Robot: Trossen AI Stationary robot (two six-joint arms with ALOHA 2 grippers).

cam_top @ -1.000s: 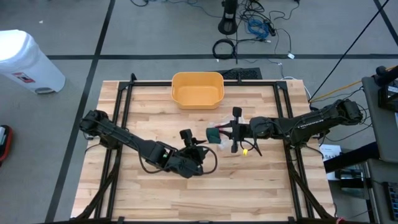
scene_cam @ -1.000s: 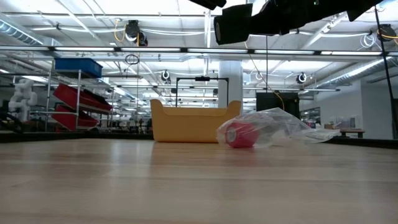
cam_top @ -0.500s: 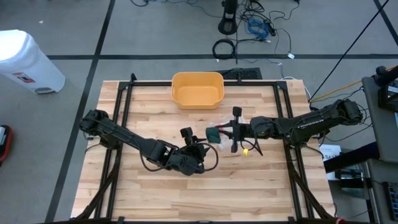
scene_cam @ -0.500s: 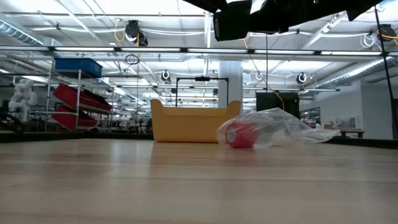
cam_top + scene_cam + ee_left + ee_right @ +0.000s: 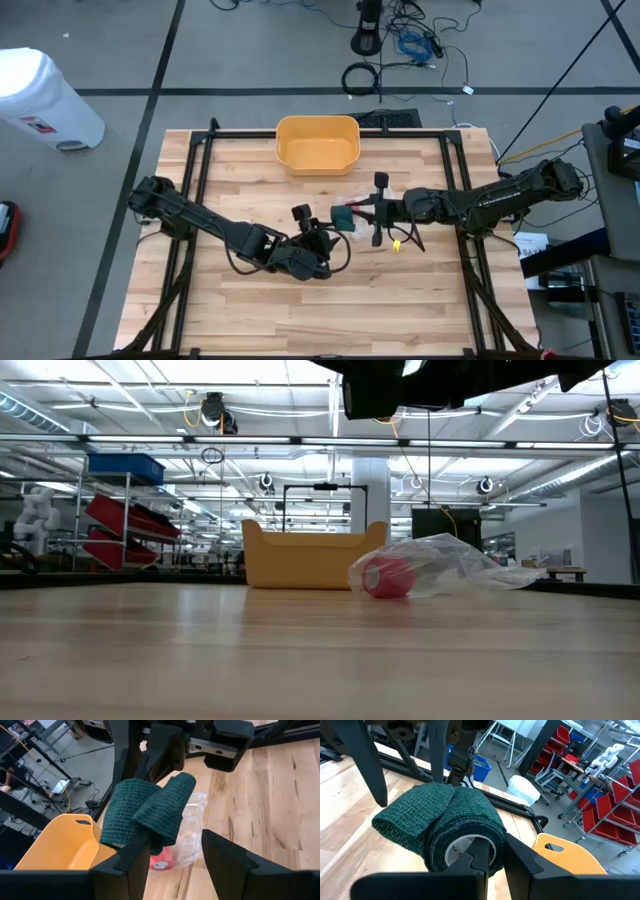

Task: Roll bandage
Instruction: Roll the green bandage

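right gripper (image 5: 487,852) clamps the dark green bandage roll (image 5: 442,827) near the yellow plastic bin (image 5: 317,144); left gripper (image 5: 172,855) spread just beside it.

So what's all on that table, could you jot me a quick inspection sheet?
Surface: wooden table, black frame along its edges.
Job's things: green bandage roll, held above the table's middle.
Clutter: yellow bin at the far edge; clear bag with a red roll inside, lying on the table.
Grippers: right gripper shut on the bandage roll's core; left gripper open, fingers at the roll's loose end.
Cables: tangle on the floor beyond the table.
Surroundings: white trash can; red shelf bins.
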